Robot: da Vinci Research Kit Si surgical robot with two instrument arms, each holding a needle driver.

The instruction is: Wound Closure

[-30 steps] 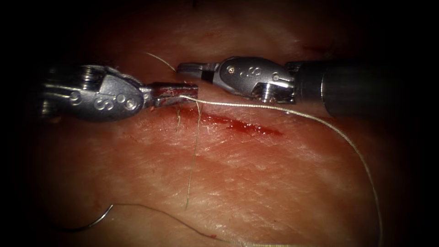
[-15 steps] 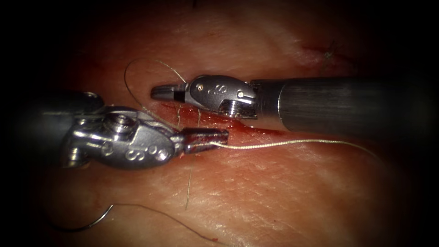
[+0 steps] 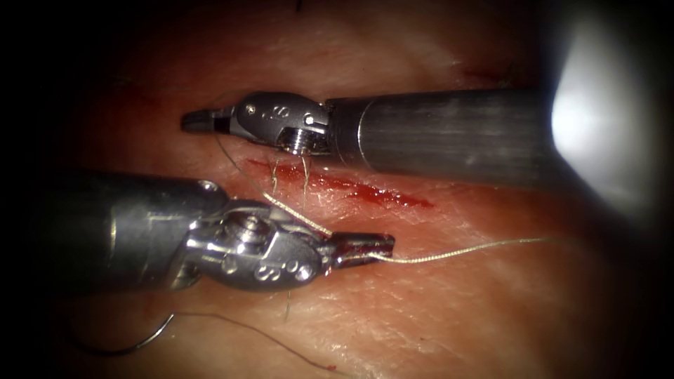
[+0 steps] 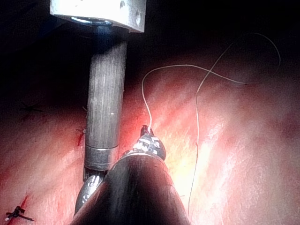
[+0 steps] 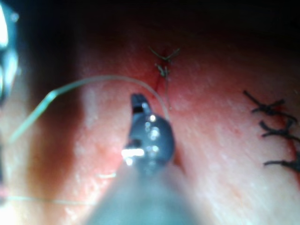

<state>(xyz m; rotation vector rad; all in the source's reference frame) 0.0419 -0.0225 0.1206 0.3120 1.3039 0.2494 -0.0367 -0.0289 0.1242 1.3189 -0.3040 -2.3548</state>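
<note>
In the endoscope view my left tool [image 3: 365, 247] lies just below the cut [image 3: 365, 191], shut on the pale thread [image 3: 456, 254]. One part of the thread runs right from its jaws; another climbs up-left across the cut's left end to my right tool [image 3: 198, 121], looped around its jaws above the cut. The curved needle [image 3: 137, 344] rests free on the tissue [image 3: 449, 316] at the lower left, held by neither tool and not in the tissue. The left wrist view has thread [image 4: 146, 101] rising from the left tool [image 4: 148, 137]. Thread [image 5: 89, 83] arcs past the right tool [image 5: 137, 104].
Red fluid [image 3: 382, 194] fills the cut. Short thread tails [image 3: 305, 175] stand at its left end. The right tool's shaft [image 3: 435, 130] lies across the tissue above the cut. Dark finished stitches [image 5: 272, 126] sit off to one side. A bright glare [image 3: 597, 119] covers the upper right.
The left tool has moved down and to the right with the thread. The right tool has moved left past it, so the loop of thread between them has drawn straight.
</note>
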